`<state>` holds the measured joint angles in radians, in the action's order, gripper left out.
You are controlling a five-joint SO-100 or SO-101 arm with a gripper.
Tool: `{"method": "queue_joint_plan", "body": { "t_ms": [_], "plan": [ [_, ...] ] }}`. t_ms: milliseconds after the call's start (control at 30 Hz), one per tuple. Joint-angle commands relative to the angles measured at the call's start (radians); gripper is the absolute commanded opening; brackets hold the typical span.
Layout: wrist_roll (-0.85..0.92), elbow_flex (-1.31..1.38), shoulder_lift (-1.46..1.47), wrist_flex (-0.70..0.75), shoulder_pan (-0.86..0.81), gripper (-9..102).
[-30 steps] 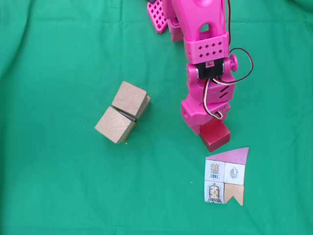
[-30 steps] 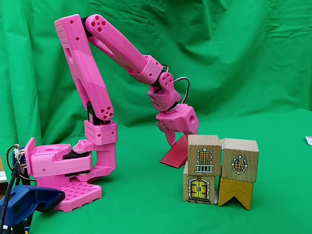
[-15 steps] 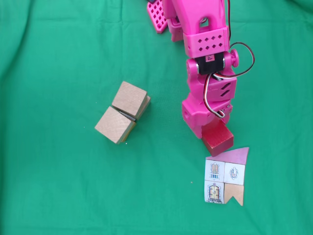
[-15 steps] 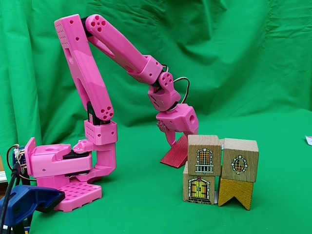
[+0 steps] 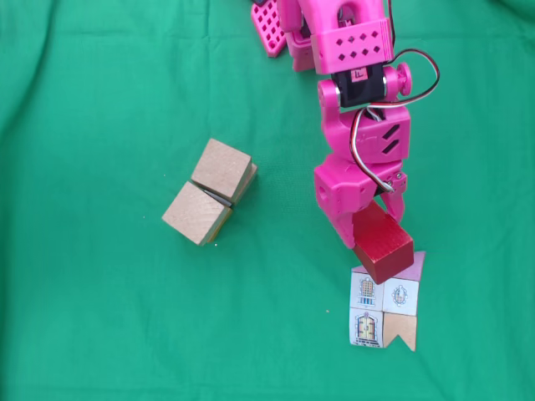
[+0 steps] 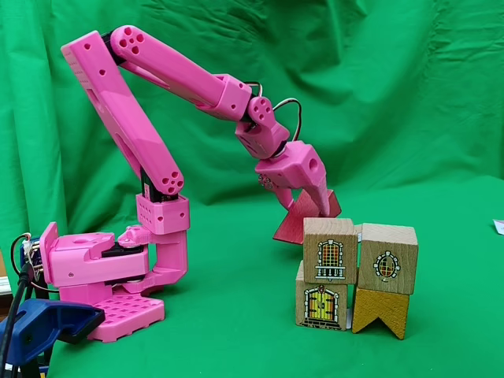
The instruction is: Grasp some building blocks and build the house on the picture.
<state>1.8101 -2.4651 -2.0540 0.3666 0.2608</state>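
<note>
My pink gripper (image 5: 378,222) is shut on the dark red brick (image 5: 384,248), which hangs tilted above the green cloth. From above, the brick overlaps the pink roof of the picture (image 5: 384,307), a flat house-shaped card. Two light-brown cubes (image 5: 221,170) (image 5: 196,213) sit touching each other, left of the gripper. From the side, the gripper (image 6: 318,206) holds the brick (image 6: 293,229) just behind a two-by-two stack of wooden blocks. That stack has window blocks (image 6: 329,250) (image 6: 387,257) on top, with a door block (image 6: 319,304) and a notched tan block (image 6: 380,312) beneath.
The arm's pink base (image 6: 110,276) stands at the left of the side view, with a blue clamp (image 6: 43,327) in front of it. Green cloth (image 5: 100,317) covers the table and hangs as a backdrop. A small white thing (image 6: 498,227) lies at the right edge.
The gripper has lifted the red brick off the cloth and carried it toward the card. In the side view it rose and shifted right, up to the stack's top.
</note>
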Motion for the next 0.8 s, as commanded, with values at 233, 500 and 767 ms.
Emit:
{"method": "queue_joint_plan", "body": {
  "t_ms": [233, 500, 767],
  "plan": [
    [-0.011, 0.127, -0.121, 0.003, -0.02, 24],
    [-0.011, 0.265, -0.101, 0.006, -0.038, 24],
    [-0.011, 0.276, -0.101, 0.026, -0.097, 24]
  ]
}}
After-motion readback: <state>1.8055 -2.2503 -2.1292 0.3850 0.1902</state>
